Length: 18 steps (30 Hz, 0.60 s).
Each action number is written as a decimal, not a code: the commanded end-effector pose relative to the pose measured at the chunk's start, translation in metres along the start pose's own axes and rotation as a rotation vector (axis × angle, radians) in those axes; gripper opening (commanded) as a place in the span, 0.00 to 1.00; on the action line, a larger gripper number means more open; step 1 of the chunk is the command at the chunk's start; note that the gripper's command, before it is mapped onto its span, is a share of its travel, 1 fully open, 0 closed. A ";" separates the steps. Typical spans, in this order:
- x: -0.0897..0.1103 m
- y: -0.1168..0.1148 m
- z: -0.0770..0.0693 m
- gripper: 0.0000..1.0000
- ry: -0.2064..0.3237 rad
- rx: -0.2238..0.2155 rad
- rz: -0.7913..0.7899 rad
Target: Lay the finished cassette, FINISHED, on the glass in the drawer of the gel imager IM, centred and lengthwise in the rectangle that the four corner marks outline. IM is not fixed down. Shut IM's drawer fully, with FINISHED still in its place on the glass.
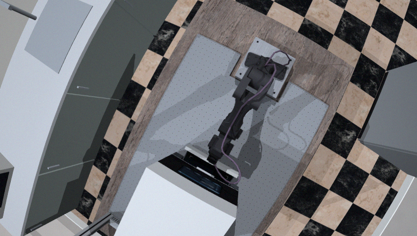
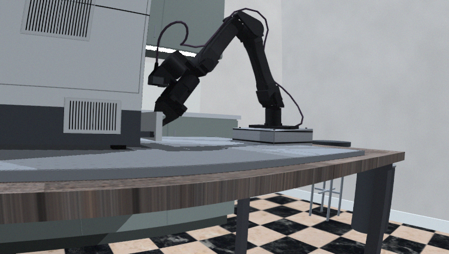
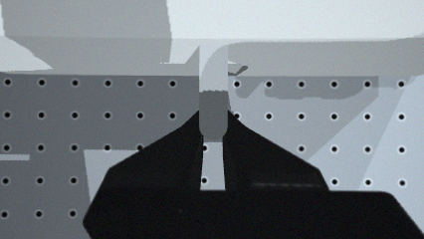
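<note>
The gel imager IM [image 1: 175,204] [image 2: 72,62] is a big white box at the near end of the table. Its drawer [image 1: 225,170] [image 2: 151,125] sticks out only a little toward the arm, with a strip of dark glass [image 1: 201,179] still showing. My gripper [image 1: 213,160] [image 2: 163,120] [image 3: 213,119] is at the drawer's front panel and is shut on a thin grey upright handle [image 3: 214,97]. Only a thin pale edge of the cassette FINISHED shows in the drawer, in the top view; the arm and the imager's body hide the rest of it.
The imager stands on a grey perforated plate [image 1: 190,87] [image 3: 75,115] on a wooden table [image 1: 222,20] [image 2: 220,185]. The arm's base [image 1: 264,67] [image 2: 272,133] is at the far end. A cable loops beside the wrist [image 1: 234,175].
</note>
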<state>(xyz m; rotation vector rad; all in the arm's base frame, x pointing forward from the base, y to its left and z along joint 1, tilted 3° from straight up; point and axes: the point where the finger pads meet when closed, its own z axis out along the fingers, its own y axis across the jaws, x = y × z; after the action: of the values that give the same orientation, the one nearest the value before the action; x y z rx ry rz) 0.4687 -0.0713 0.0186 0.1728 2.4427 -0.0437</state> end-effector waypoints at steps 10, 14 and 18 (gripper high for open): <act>-0.002 0.004 0.005 0.00 -0.053 -0.008 0.002; -0.006 0.005 0.008 0.00 -0.140 -0.011 0.002; -0.032 0.005 0.008 0.00 -0.183 -0.011 -0.002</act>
<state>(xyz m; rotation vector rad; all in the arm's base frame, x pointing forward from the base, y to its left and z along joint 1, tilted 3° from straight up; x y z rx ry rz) 0.4737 -0.0720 0.0187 0.1673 2.3504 -0.0509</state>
